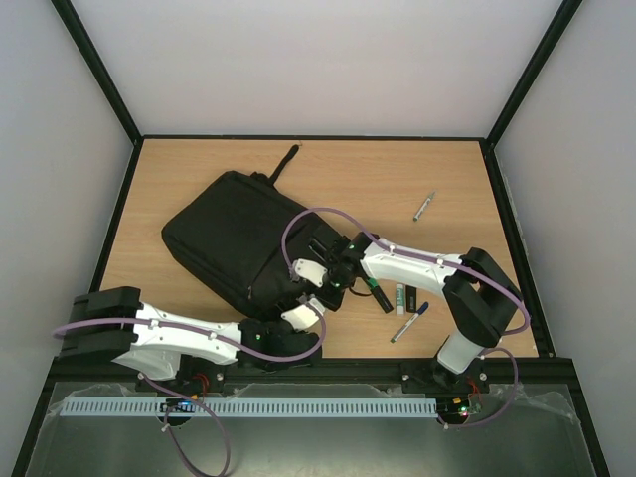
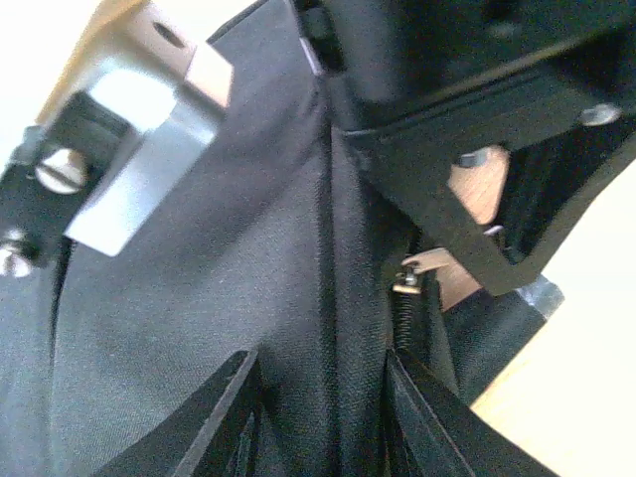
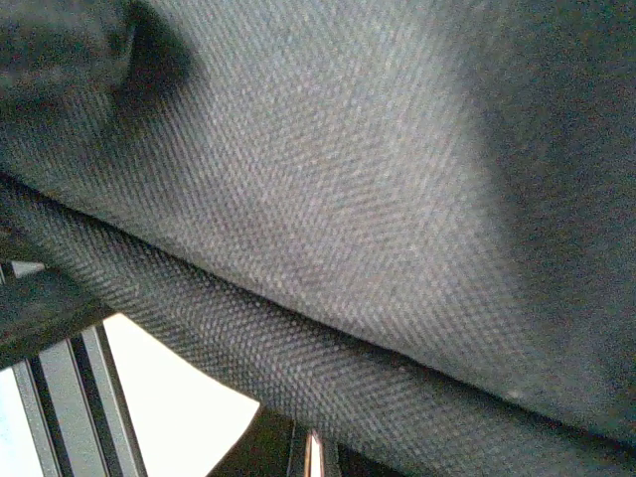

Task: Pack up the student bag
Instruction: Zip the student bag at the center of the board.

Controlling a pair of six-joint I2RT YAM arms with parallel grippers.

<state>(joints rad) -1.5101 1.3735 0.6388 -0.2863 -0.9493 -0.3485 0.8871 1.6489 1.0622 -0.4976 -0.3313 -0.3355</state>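
The student bag (image 1: 234, 238) is a large black fabric bag lying at centre-left of the table, with a strap (image 1: 285, 161) at its far end. My left gripper (image 1: 304, 310) is at the bag's near right corner. In the left wrist view its fingers (image 2: 214, 412) are closed on a ridge of the bag's black fabric (image 2: 199, 288), beside a zipper pull (image 2: 409, 279). My right gripper (image 1: 330, 275) is pressed against the bag's right edge, just beyond the left one. The bag's fabric (image 3: 328, 199) fills the right wrist view and hides the right gripper's fingers.
Pens lie on the table to the right of the bag: a silver pen (image 1: 424, 206) far right, a black-green marker (image 1: 379, 294), a white item (image 1: 400, 297) and a blue-capped pen (image 1: 409, 322) near my right arm. Black frame rails border the table.
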